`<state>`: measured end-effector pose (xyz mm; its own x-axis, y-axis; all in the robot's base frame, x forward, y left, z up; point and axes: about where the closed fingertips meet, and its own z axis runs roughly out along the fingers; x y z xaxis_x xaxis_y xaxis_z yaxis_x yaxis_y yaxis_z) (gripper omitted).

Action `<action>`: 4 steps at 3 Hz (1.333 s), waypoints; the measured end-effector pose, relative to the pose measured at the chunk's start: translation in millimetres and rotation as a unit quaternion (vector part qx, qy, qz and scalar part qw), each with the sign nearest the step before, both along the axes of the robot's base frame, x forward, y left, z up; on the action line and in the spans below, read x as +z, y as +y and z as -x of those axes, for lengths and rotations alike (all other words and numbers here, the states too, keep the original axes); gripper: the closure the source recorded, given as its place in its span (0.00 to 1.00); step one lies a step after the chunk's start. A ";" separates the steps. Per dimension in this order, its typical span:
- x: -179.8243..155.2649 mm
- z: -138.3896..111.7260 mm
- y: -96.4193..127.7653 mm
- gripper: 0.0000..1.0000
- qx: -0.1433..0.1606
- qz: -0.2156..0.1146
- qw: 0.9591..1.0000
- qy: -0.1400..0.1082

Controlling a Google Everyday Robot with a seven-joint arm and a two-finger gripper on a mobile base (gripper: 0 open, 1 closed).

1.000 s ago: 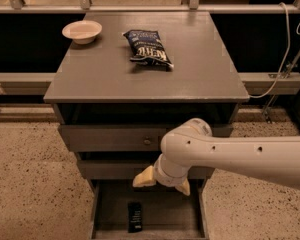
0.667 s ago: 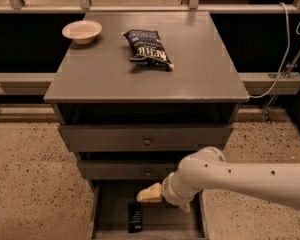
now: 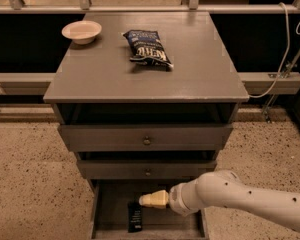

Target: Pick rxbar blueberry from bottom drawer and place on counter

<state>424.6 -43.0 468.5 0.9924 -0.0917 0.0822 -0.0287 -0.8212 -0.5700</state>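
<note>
Since the rxbar blueberry (image 3: 135, 217) lies flat on the floor of the bottom drawer (image 3: 110, 210), our tool (image 3: 151, 199) just beside its far end (spread or clenched, we cannot tell), we should centre across its narrow width before descending.

1. Bottom drawer (image 3: 109, 210) pulled out, open from above; middle drawer front (image 3: 147, 170) sits over its rear.
2. Gripper (image 3: 150, 200) low over drawer, just above-right of rxbar blueberry (image 3: 135, 217); arm blocks drawer's R side, L floor free.
3. Counter (image 3: 205, 69): bowl (image 3: 81, 31) back-L, chip bag (image 3: 147, 48) mid-back; front + R free.
</note>
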 end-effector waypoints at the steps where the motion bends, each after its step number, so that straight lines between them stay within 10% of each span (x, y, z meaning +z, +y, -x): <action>1: -5.4 -3.8 3.9 0.00 0.010 -0.004 1.000 0.009; 3: -100.6 -32.3 8.3 0.00 0.006 -0.067 0.989 0.131; 4: -147.2 -32.9 16.2 0.00 0.010 -0.129 0.973 0.194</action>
<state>457.4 -26.9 321.3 0.9461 -0.0398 -0.3214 -0.2676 -0.6551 -0.7065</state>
